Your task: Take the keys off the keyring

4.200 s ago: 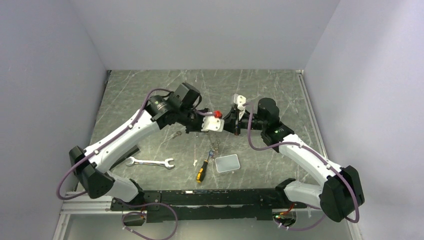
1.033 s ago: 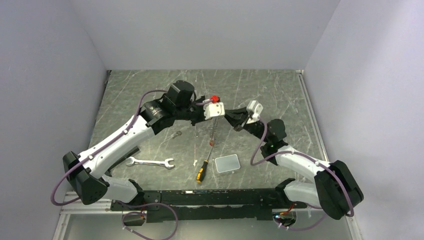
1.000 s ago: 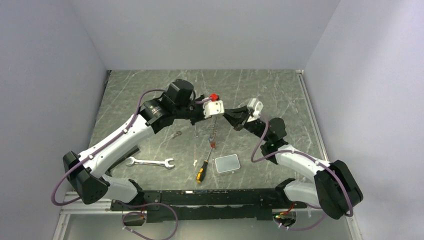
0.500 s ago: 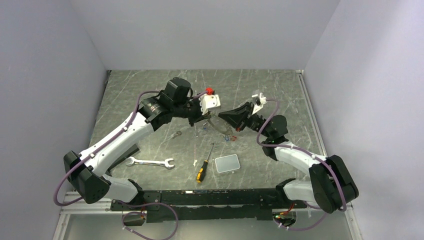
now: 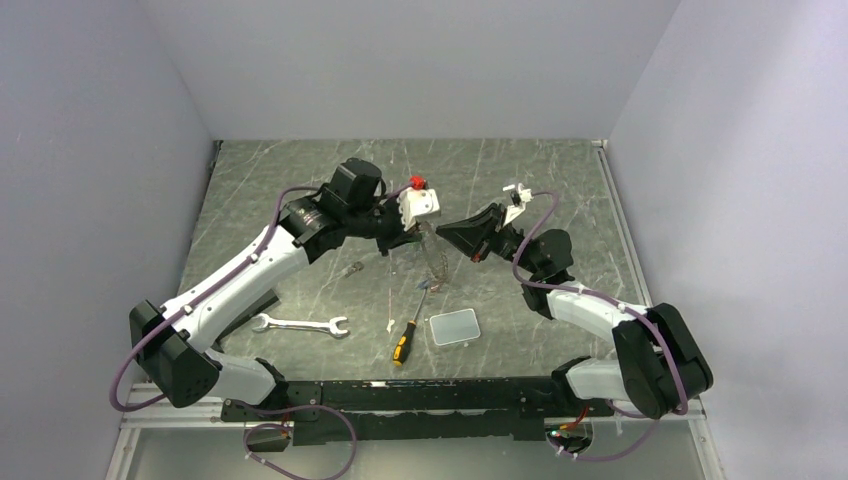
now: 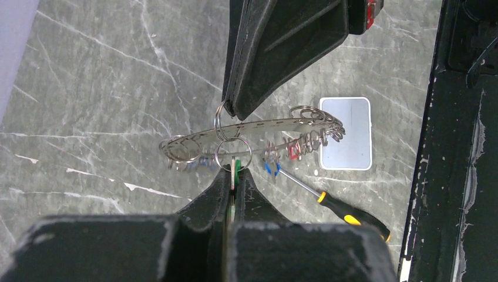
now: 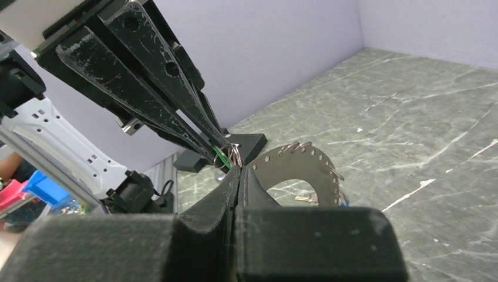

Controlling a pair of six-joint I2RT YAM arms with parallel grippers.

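While both arms meet mid-air at centre of the top view | left gripper point(image 6: 233, 176) pinched together on the green-tagged one of the small silvery metal keys point(image 6: 293, 150) | right gripper point(image 7: 239, 170) clamped on a small wire ring on the thin dark perforated metal keyring point(image 6: 258, 126), tilted between them above the grey marble table point(image 5: 300, 190) | other keys dangle from it | yellow-and-black-handled screwdriver point(image 5: 404, 343) and grey rounded box point(image 5: 455, 326) lie lower centre.

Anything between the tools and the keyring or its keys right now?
Nothing visible. Both tools are shut on the bunch, held above the table: the left tool pinches a green-tagged key below the keyring, the right tool grips a small wire ring right beside that key. The screwdriver and grey box lie beneath, clear.
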